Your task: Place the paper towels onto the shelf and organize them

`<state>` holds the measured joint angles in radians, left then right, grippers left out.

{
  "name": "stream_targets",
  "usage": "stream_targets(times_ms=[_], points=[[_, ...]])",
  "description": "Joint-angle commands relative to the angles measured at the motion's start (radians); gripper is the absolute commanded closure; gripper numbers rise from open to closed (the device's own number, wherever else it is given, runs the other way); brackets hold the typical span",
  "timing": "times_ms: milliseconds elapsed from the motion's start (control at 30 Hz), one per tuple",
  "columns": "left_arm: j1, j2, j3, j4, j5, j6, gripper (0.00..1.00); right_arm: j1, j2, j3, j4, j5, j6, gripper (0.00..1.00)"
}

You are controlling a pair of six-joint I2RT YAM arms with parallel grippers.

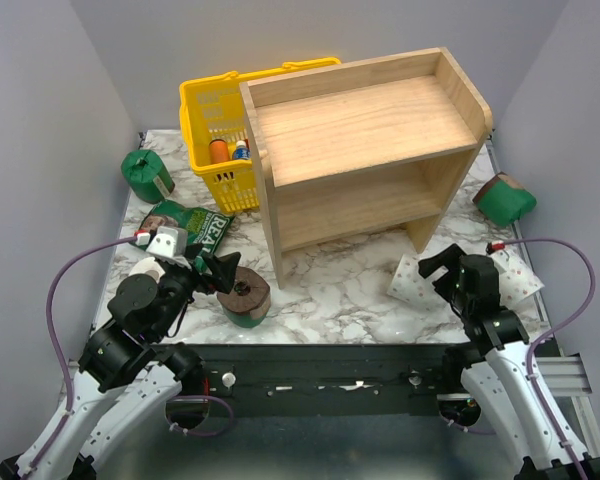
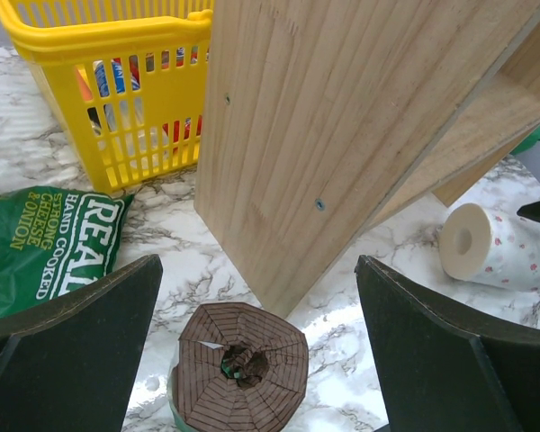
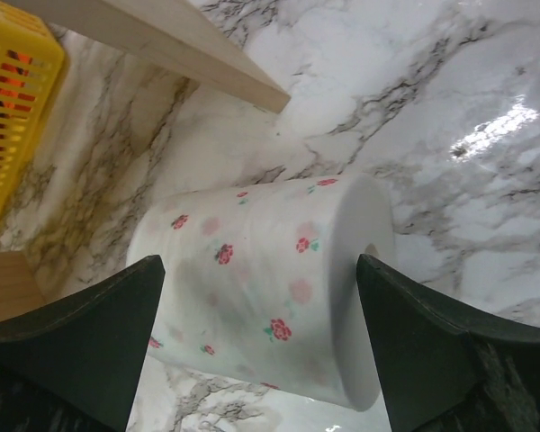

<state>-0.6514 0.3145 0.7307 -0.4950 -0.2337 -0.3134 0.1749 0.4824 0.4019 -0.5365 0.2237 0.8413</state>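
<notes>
The bench [image 1: 350,300] has a white marble pattern with grey veins, and plain pale grey walls [image 1: 40,120] close it on three sides. The shelf [image 1: 360,130] stands in the middle, toward the back. It is of light wood, with two tiers and raised edges at the sides and back. A yellow basket [image 1: 215,110] stands just behind its left side, and a flat green bag [image 1: 195,225] lies in front of the basket.

All the paper towels are on the bench. The upright green roll [image 1: 245,298] stands at the front left, its brown pleated end up. The left gripper [image 1: 215,270] hovers over it with jaws spread wide, grasping nothing. A second green roll [image 1: 145,172] lies at the far left and a third green roll [image 1: 505,198] at the far right. The flowered white roll [image 1: 408,280] lies on its side at the front right. The right gripper [image 1: 435,268] is above it, released, one finger toward each end. Another white roll [image 1: 525,285] lies right of that arm.
</notes>
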Motion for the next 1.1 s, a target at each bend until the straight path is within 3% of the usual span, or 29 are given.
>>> stream_targets(times_ms=[0, 267, 433, 567, 800, 1067], points=[[-0.004, 0.014, -0.005, 0.019, 0.008, 0.011, 0.01, -0.005, -0.014, -0.049, 0.093, -0.090, 0.018, 0.06], [-0.004, 0.026, -0.005, 0.019, 0.010, 0.011, 0.01, -0.005, -0.091, -0.103, 0.130, -0.164, 0.028, 0.11], [-0.004, 0.029, -0.005, 0.019, 0.013, 0.010, 0.01, -0.005, -0.119, -0.127, 0.110, -0.218, 0.065, 0.04], [-0.004, 0.034, -0.005, 0.022, 0.017, 0.011, 0.01, -0.005, -0.125, -0.126, 0.060, -0.215, 0.079, 0.04], [-0.004, 0.037, -0.005, 0.019, 0.019, 0.011, 0.01, -0.005, -0.153, -0.150, 0.078, -0.211, 0.059, 0.22], [-0.004, 0.046, -0.004, 0.016, 0.013, 0.010, 0.01, -0.005, -0.274, -0.216, 0.202, -0.291, -0.010, 0.35]])
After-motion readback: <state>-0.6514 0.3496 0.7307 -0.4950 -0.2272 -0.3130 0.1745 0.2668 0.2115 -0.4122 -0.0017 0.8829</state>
